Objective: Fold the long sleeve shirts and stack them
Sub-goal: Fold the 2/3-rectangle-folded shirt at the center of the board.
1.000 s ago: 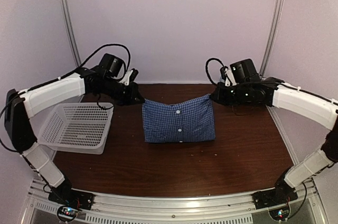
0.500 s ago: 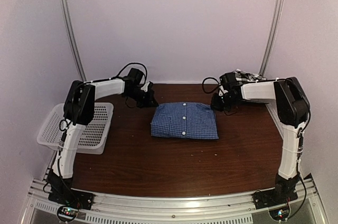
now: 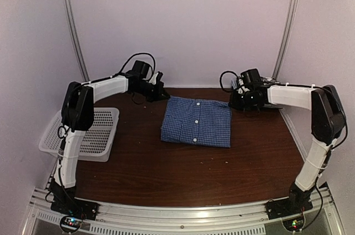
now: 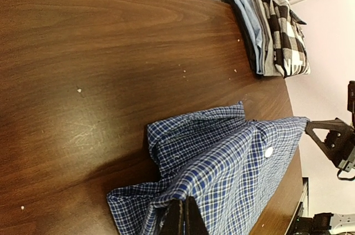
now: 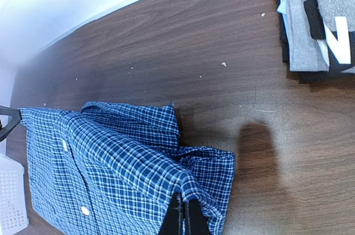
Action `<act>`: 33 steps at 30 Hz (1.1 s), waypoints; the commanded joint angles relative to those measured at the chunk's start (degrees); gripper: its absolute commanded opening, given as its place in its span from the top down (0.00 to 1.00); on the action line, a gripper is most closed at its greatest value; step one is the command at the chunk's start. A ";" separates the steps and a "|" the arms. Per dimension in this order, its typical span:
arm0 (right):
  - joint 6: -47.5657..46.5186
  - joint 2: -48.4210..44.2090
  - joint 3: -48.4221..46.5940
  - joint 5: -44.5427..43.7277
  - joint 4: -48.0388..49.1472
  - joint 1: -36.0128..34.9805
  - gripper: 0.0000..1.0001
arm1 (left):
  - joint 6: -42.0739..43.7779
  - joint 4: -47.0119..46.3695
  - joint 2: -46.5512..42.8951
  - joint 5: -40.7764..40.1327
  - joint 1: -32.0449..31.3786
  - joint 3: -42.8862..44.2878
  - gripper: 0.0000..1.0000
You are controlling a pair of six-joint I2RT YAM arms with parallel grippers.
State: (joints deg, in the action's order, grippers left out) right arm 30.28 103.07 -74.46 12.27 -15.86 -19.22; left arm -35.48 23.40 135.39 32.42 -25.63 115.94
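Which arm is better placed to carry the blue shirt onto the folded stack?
Right, probably: the right claw pinches the blue shirt corner nearer the folded stack; the left claw pinches the opposite corner.

A lab booth: blank white walls (image 3: 183, 24), aluminium posts (image 3: 73, 24), bolted-down robot arms (image 3: 108, 87).

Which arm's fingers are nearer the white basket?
Left. The left fingers pinch the blue shirt at its far-left corner, right of the basket; the right fingers pinch its far-right corner, beyond the shirt.
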 commanded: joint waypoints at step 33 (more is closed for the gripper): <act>-9.77 8.84 -10.25 -7.33 -4.99 -6.79 0.57 | 1.18 -3.16 -14.30 -16.06 -4.76 -14.20 0.69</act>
State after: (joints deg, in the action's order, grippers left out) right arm 22.17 110.21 -81.65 6.48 -19.64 -23.75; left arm -35.62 23.79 127.72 16.25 -26.94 107.20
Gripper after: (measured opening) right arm 0.439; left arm 0.362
